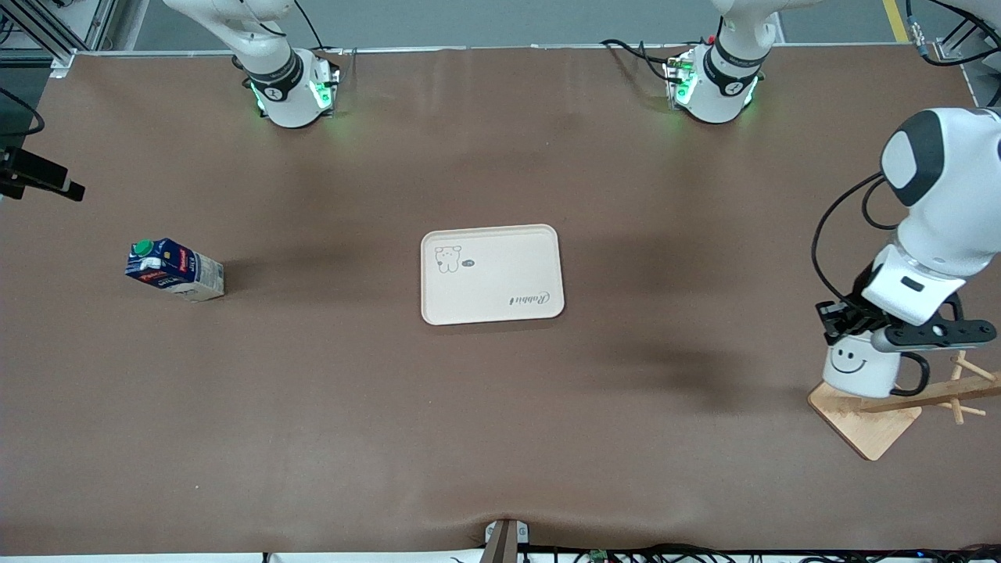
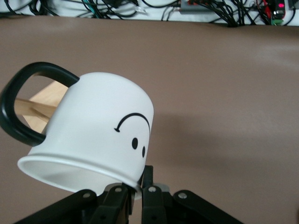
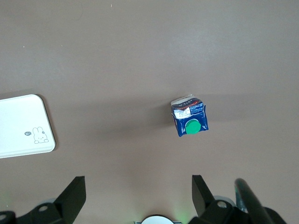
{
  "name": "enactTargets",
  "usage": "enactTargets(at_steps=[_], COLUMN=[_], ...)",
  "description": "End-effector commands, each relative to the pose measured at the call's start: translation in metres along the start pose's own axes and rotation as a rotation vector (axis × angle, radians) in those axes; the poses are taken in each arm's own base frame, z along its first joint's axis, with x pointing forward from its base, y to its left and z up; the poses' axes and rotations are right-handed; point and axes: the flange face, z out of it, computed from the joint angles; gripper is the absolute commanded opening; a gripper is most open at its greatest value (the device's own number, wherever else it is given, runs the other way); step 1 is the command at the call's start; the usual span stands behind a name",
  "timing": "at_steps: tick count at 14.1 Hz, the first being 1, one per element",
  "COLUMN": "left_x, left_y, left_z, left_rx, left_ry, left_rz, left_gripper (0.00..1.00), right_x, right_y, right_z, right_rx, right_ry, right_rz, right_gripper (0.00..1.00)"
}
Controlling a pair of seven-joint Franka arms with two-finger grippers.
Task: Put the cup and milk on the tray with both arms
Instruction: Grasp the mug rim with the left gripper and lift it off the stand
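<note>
The cup (image 1: 860, 369), a white mug with a black smiley and black handle, hangs over the wooden rack base at the left arm's end of the table. My left gripper (image 1: 841, 324) is shut on its rim. The left wrist view shows the cup (image 2: 103, 126) tilted, with the left gripper (image 2: 140, 184) pinching the rim wall. The milk (image 1: 174, 268) stands at the right arm's end of the table. The cream tray (image 1: 491, 274) lies mid-table with nothing on it. My right gripper (image 3: 138, 186) is open, high over the table, with the milk (image 3: 189, 120) and tray (image 3: 21, 126) below it.
A wooden rack (image 1: 868, 422) with a square base and pegs (image 1: 958, 383) stands under and beside the cup, near the table's edge. Both arm bases (image 1: 293, 94) (image 1: 715, 86) stand along the table edge farthest from the front camera. Cables run along the nearest edge (image 2: 210, 9).
</note>
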Motion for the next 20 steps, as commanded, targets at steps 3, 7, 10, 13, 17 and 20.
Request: enactTargets(at_steps=[3,7,10,13,17,20], left_x=[-0.008,-0.01,-0.005,-0.006,-0.006,-0.007], left_y=[0.007,0.001,0.003,0.012,0.013,0.014], left_z=[-0.022,-0.033,-0.035,-0.032,-0.038,-0.042], left_rx=[0.026,0.036,0.031,0.027,0.028,0.029], left_ry=[-0.047,-0.056,-0.047,-0.051,-0.042,-0.037], left_rz=[-0.022,-0.018,-0.02,-0.02,-0.017,-0.007], left_gripper=[0.0,0.0,0.0,0.0,0.0,0.0], right_x=[0.003,0.002,0.002,0.004,0.009,0.014], right_y=[0.001,0.003,0.003,0.004,0.007,0.009], right_z=[-0.002,-0.003,-0.003,0.0,0.007,0.014], right_rx=[0.012,0.012,0.012,0.011,0.012,0.007], right_ry=[-0.005,-0.005,-0.005,-0.011,-0.023,-0.037], right_rz=[-0.006,-0.002,-0.003,-0.001,0.004,0.006], right_gripper=[1.0,1.0,1.0,1.0,1.0,1.0])
